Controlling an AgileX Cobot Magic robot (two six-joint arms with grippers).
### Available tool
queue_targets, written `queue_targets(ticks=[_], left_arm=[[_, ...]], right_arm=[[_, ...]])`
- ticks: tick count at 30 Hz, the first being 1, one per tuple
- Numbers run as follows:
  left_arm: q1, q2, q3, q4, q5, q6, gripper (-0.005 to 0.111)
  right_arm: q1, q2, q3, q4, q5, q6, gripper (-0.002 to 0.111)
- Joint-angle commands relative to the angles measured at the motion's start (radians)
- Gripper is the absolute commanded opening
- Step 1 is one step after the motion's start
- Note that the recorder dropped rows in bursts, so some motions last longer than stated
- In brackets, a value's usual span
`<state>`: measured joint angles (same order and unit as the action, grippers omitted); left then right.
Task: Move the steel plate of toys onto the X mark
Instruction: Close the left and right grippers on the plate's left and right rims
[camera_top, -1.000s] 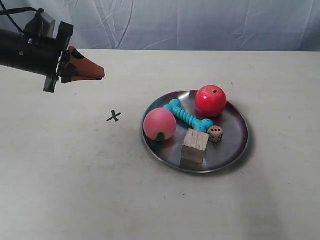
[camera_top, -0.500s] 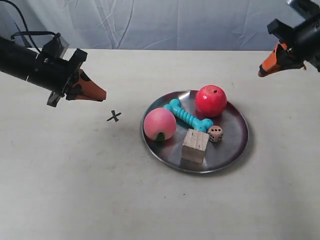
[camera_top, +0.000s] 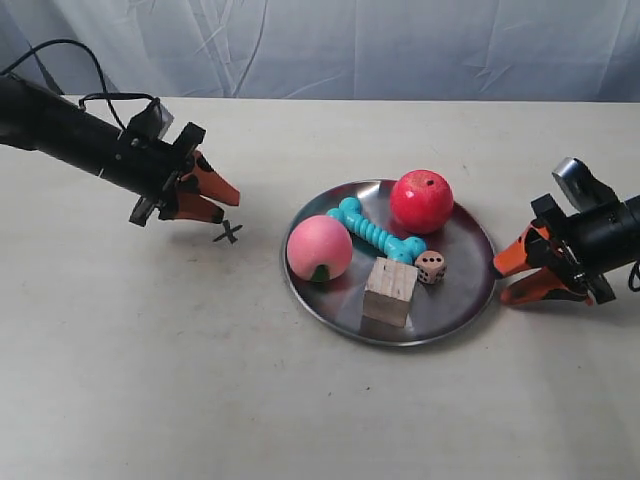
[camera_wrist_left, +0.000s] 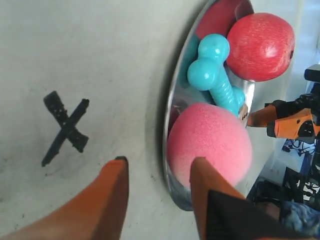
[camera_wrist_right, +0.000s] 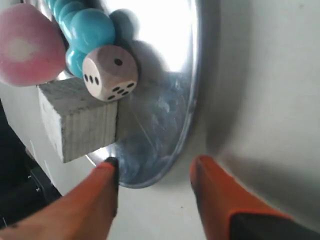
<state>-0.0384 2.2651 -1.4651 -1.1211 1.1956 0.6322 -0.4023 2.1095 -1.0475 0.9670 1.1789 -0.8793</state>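
The steel plate (camera_top: 457, 292) lies right of the table's middle and holds the red ball (camera_top: 421, 201), pink peach (camera_top: 319, 249), teal bone (camera_top: 375, 232), wooden cube (camera_top: 390, 291) and die (camera_top: 431, 266). The X mark (camera_top: 228, 233) is drawn on the table to its left. My left gripper (camera_top: 228, 205) hangs open just above the X mark (camera_wrist_left: 64, 127), a short way off the plate (camera_wrist_left: 172, 110) and peach (camera_wrist_left: 210, 142). My right gripper (camera_top: 500, 283) stands open at the plate's opposite edge; the rim (camera_wrist_right: 187, 125) lies just ahead of its jaws, close to the cube (camera_wrist_right: 75, 120) and die (camera_wrist_right: 110, 72). Neither gripper holds anything.
The tabletop (camera_top: 300, 400) is pale and flat, with a grey cloth backdrop (camera_top: 380, 45) behind its far edge. The black left arm (camera_top: 70, 135) with its cable reaches in from the far side of the X mark.
The left gripper came down and toward the X mark and opened. The right arm dropped from the far corner to the plate's edge, and its jaws now stand apart.
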Motion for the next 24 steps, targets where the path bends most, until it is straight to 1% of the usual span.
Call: queue_targets(ticks=[1, 3, 6, 10, 13, 18, 24], left_arm=[[-0.018, -0.002, -0.011, -0.023, -0.025, 0.005, 0.040], [-0.047, -0.002, -0.017, -0.012, -0.053, 0.007, 0.040], [-0.094, 0.001, -0.039, 0.056, -0.142, 0.005, 0.040], [-0.149, 0.053, -0.091, 0.059, -0.152, 0.003, 0.040], [-0.174, 0.084, -0.109, 0.047, -0.148, 0.003, 0.040], [-0.201, 0.105, -0.130, 0.038, -0.174, 0.006, 0.040], [-0.203, 0.109, -0.155, 0.038, -0.200, 0.006, 0.040]], right_arm=[[-0.005, -0.006, 0.006, 0.031, -0.006, -0.028, 0.055], [-0.005, -0.006, 0.006, 0.031, -0.019, -0.030, 0.055], [-0.005, -0.006, 0.006, 0.031, -0.078, -0.030, 0.055], [-0.005, -0.006, 0.006, 0.041, -0.091, -0.030, 0.055], [-0.005, -0.006, 0.006, 0.047, -0.094, -0.030, 0.055], [-0.005, -0.006, 0.006, 0.054, -0.106, -0.030, 0.055], [-0.003, -0.006, 0.006, 0.080, -0.119, -0.030, 0.055]])
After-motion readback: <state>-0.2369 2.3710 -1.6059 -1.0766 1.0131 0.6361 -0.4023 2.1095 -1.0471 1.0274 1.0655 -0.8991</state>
